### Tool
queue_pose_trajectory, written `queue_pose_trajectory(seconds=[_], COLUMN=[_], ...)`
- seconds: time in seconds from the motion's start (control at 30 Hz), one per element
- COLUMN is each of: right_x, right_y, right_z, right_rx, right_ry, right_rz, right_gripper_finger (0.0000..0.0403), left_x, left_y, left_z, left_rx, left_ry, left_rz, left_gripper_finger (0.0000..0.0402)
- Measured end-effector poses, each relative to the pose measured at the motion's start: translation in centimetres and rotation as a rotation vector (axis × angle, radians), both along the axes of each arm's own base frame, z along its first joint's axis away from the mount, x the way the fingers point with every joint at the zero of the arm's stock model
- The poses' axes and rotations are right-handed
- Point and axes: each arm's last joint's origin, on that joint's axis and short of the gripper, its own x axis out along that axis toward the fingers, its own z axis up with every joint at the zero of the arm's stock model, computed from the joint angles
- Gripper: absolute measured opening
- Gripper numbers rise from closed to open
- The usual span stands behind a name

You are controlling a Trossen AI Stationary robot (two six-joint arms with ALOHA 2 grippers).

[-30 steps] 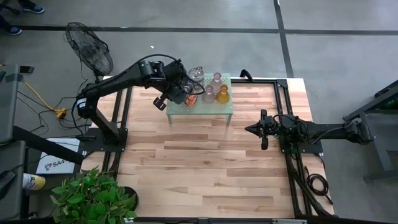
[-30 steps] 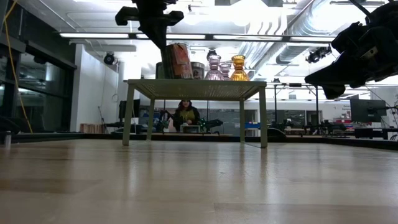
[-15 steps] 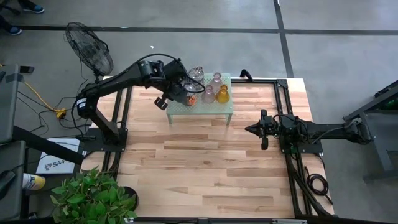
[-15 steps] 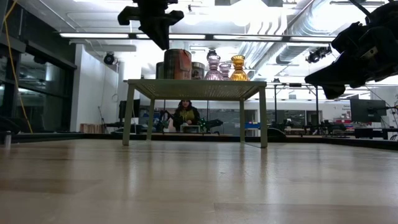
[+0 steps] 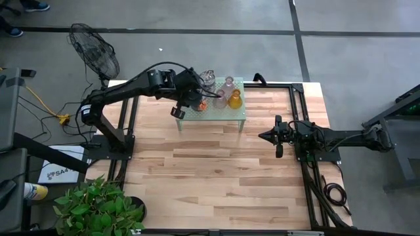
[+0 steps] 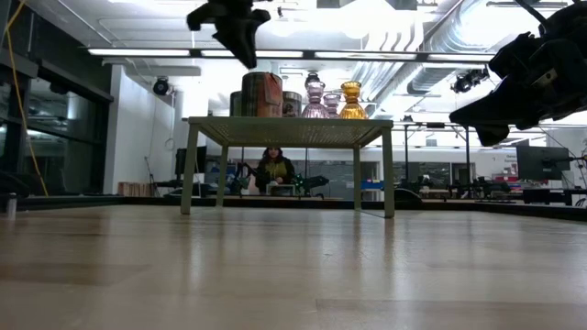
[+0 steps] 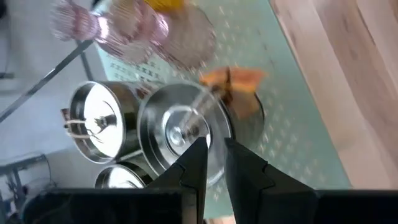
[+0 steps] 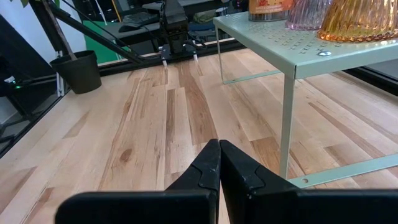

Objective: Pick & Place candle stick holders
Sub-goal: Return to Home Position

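Now left claw (image 7: 213, 144) hovers just above a silvery jar holder (image 7: 183, 127) on the green shelf (image 5: 231, 112), fingers slightly parted, empty. Right claw (image 8: 218, 147) closed, empty, over tabletop (image 5: 216, 177).

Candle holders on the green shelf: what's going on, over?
Left gripper above jar-like holder, empty. Right gripper shut, parked over table. Holders all on shelf.
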Motion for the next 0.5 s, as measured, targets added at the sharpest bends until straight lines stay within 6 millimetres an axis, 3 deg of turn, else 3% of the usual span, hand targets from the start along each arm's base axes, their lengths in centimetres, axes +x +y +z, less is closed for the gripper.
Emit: queue_pose_trajectory(seconds=[0.33, 0.5], right_x=[0.0, 0.0], right_y=[0.0, 0.0], right_z=[0.0, 0.0], right_rx=[0.0, 0.0], right_ry=[0.0, 0.0], right_rz=[0.0, 0.0], right_gripper_finger=[0.0001, 0.0001], left_x=[1.6, 2.3], left_y=[-1.4, -1.2], left_z=[0.8, -0.2], left_rx=[-0.177, -0.265], left_ry=[-0.272, -0.292], left_rz=[0.176, 0.284], left_gripper_finger=[0.0049, 0.0042])
